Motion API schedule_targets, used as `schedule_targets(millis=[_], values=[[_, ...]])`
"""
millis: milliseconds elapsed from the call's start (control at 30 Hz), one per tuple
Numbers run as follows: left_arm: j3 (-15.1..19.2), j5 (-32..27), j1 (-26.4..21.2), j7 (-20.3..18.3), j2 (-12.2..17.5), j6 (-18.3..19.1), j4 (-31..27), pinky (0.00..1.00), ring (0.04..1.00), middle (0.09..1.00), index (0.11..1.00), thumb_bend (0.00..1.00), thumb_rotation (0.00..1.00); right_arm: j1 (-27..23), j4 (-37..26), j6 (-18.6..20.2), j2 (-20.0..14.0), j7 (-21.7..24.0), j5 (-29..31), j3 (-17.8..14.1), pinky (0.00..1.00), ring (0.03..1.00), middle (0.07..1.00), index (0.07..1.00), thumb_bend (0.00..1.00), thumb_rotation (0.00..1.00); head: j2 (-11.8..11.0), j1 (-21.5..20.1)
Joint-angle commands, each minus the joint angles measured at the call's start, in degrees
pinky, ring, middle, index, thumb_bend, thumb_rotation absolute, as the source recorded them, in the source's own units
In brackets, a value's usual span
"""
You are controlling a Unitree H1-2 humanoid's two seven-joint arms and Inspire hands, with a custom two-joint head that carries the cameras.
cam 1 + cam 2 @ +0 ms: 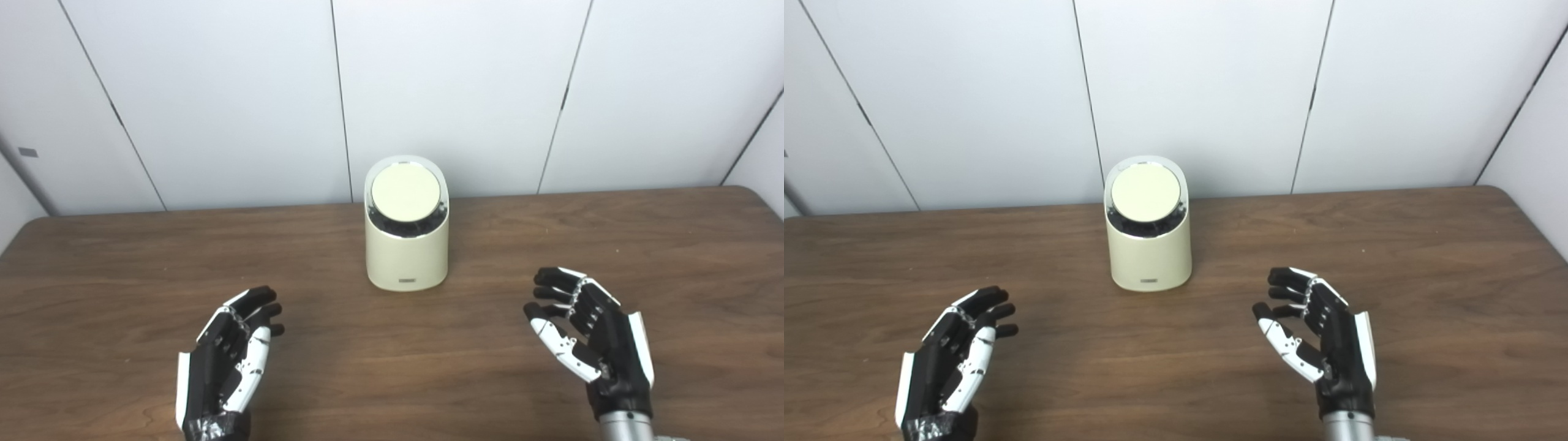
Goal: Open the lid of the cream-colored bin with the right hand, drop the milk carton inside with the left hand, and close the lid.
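A cream-colored bin (407, 257) stands upright at the middle of the wooden table (392, 373), near its far edge. Its round lid (405, 193) lies flat in the slanted top, shut. My left hand (229, 355) hovers near the front left, palm turned inward, fingers apart and holding nothing. My right hand (588, 334) mirrors it at the front right, also open and holding nothing. Both hands are well short of the bin, one on each side. No milk carton shows in either view.
White wall panels (453, 92) rise right behind the table's far edge. The table's rounded corners show at the far left and far right.
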Motion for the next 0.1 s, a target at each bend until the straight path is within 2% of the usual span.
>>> schedule_targets(millis=[0,67], values=[[0.2,-0.33,0.71,0.01,-0.58,-1.12,-1.65,0.61,0.701,0.73,0.714,0.26,0.27,-0.74,-1.35,-1.79,0.24,-0.26,-0.25,0.24,0.54,0.655,0.676,0.64,0.29,0.17,0.09,-0.12],[0.25,-0.77,0.72,-0.12,-0.57,-1.04,-1.64,0.61,0.7,0.729,0.713,0.26,0.27,-0.71,-1.39,-1.76,0.34,-0.34,-0.32,0.27,0.54,0.653,0.673,0.64,0.29,0.18,0.07,-0.15]])
